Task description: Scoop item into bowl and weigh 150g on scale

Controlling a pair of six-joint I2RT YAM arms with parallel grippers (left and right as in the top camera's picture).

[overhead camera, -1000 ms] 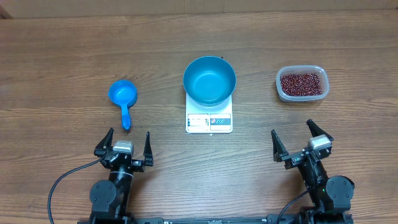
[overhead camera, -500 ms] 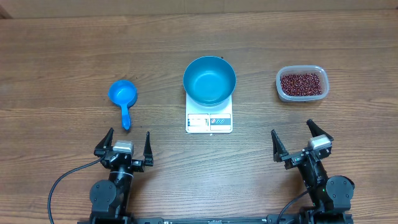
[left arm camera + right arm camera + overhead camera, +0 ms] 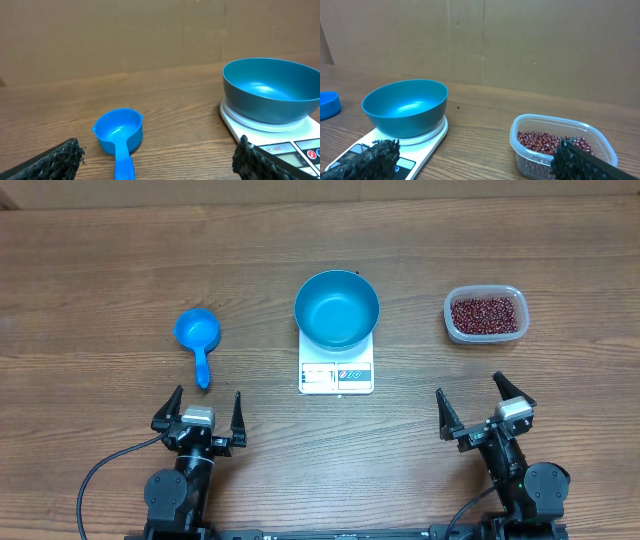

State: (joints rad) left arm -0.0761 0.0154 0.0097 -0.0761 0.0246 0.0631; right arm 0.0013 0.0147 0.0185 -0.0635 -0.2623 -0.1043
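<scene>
Wooden table [image 3: 100,260], zero change over the last second: left gripper [image 3: 208,405] and right gripper [image 3: 470,395] idle wide open, scoop [image 3: 197,330] untouched, bowl [image 3: 336,308] on scale [image 3: 336,375] empty, so nothing's started.

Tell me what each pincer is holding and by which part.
Nothing is held. The left pincer and the right pincer both stand open and empty; the scoop lies untouched on the table.

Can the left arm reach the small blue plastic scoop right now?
Probably yes: the open left gripper faces the small blue plastic scoop, handle toward it, only bare wooden table between.
</scene>
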